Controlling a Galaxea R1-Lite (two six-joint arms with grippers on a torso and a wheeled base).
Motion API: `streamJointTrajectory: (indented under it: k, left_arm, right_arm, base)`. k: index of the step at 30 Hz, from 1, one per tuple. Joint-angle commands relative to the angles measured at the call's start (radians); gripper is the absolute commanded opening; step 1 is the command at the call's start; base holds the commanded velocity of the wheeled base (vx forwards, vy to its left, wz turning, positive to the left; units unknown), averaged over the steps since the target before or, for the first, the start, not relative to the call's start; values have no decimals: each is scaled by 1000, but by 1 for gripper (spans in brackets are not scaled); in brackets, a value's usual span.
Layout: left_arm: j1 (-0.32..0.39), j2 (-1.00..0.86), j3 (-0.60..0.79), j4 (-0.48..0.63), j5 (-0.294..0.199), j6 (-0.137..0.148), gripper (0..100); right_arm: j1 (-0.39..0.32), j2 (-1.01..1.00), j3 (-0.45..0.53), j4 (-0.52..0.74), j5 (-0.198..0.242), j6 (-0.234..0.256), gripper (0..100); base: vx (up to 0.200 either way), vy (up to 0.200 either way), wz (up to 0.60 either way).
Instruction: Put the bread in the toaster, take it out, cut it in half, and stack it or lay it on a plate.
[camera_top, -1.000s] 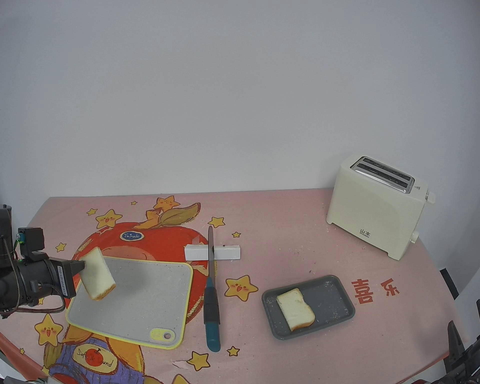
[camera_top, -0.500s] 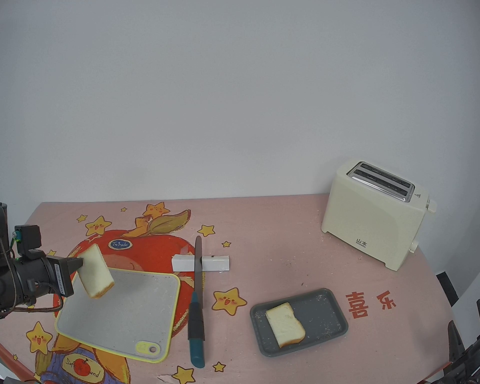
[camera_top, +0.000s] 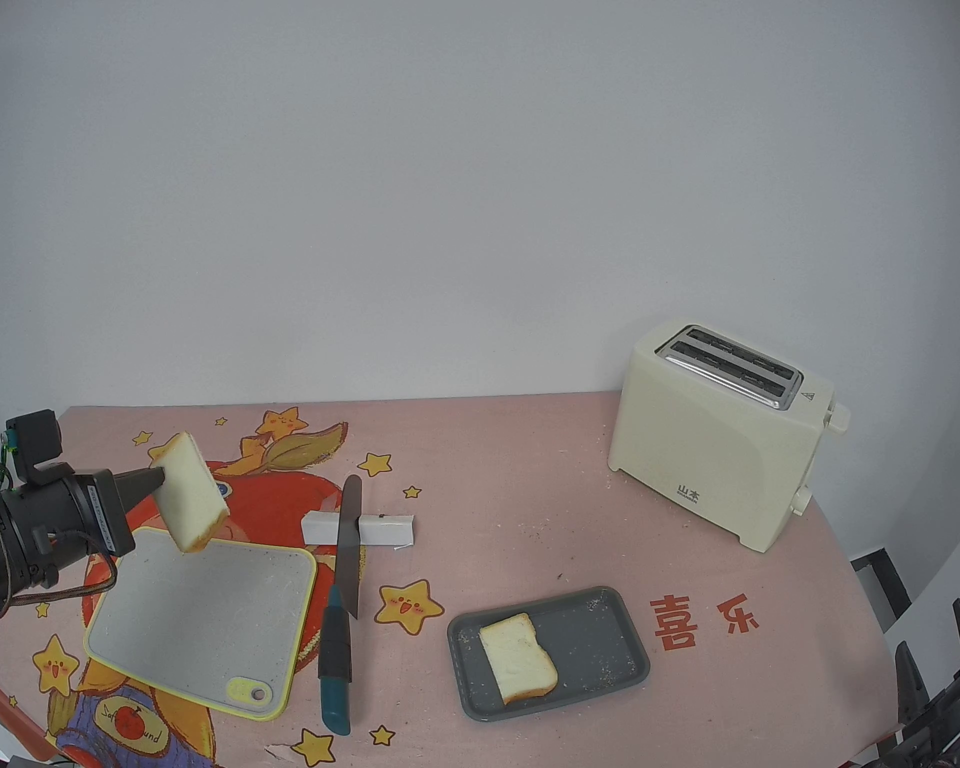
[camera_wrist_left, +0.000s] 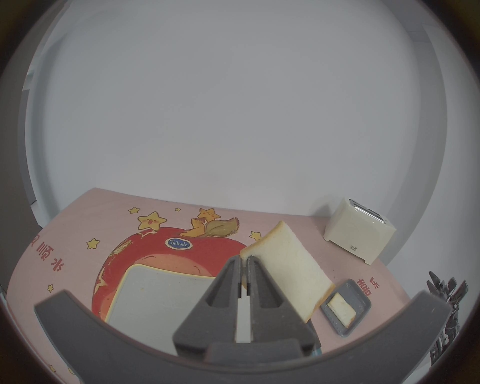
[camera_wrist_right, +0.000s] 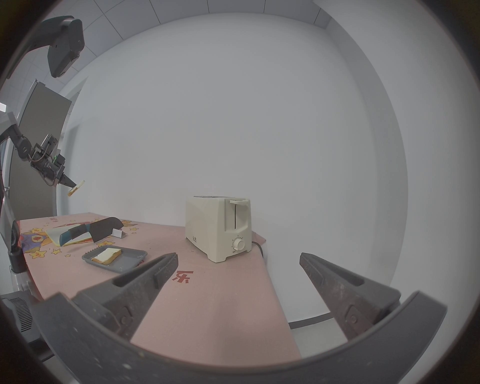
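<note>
Bread (camera_top: 190, 492) hangs tilted in the air over the far corner of the cutting board (camera_top: 200, 620) — the left gripper (camera_top: 153, 483) pinches one edge tight, its arm reaching in level from the left. Another slice (camera_top: 517, 657) lies in the grey tray (camera_top: 600, 640). The right gripper (camera_wrist_right: 237, 280) waits low by the table's right edge, fingers spread wide.

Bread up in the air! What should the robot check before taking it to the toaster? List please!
1. Left tool shut on the bread slice: ok.
2. Slice clear of the cutting board: ok.
3. Nothing sticking out of the toaster slots: ok.
4. Knife on its rest beside the board, out of the way: ok.
5. Right tool open, empty: ok.
6. Grip firm enough: cannot tell.
</note>
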Motion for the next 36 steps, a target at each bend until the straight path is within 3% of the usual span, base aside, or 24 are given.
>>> streamJointTrajectory:
  k: [1, 7, 16, 36]
  left_arm:
    - [-1, 2, 3, 0, -2, 0, 0]
    - [0, 1, 4, -6, 6, 1, 0]
    - [6, 2, -31, 0, 9, 0, 0]
    - [2, -5, -16, 0, 7, 0, 0]
  right_arm:
    - [0, -4, 16, 1, 1, 0, 100]
    - [0, -4, 16, 1, 1, 0, 100]
    - [0, -4, 16, 1, 1, 0, 100]
    - [0, -4, 16, 1, 1, 0, 100]
  base:
    - [-200, 0, 0]
    - [-200, 0, 0]
    - [0, 0, 0]
    - [0, -180, 0]
